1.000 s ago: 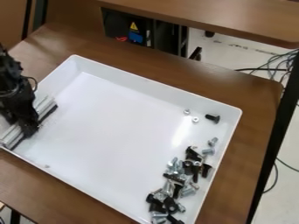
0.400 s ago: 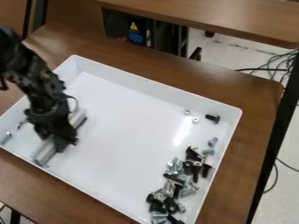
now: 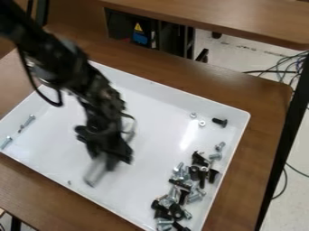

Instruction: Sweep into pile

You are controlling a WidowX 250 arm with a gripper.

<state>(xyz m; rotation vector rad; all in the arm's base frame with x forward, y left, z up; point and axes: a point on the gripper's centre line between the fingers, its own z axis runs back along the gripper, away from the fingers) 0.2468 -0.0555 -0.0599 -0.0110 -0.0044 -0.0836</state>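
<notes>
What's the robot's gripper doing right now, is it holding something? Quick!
Gripper: closed on a grey bar, over the white tray.

Table: brown wood-look top (image 3: 265, 101), its far right corner rounded.
Desk: a second brown top (image 3: 211, 17) across the upper edge, well apart from the first.
Under the desk: a dark recess (image 3: 172, 38) with upright black bars; in it a yellow warning triangle (image 3: 138, 27) just above a blue patch (image 3: 140, 38).
Upper left: a brown panel (image 3: 81, 19) beside a dark post (image 3: 41, 12).
Floor: pale (image 3: 238, 56), with dark scuffs between table and desk.
Cables: a loose tangle (image 3: 291, 67) at upper right.
Bar: black (image 3: 282, 149), slanting down along the right side.
Light: soft sheen on the wood.
</notes>
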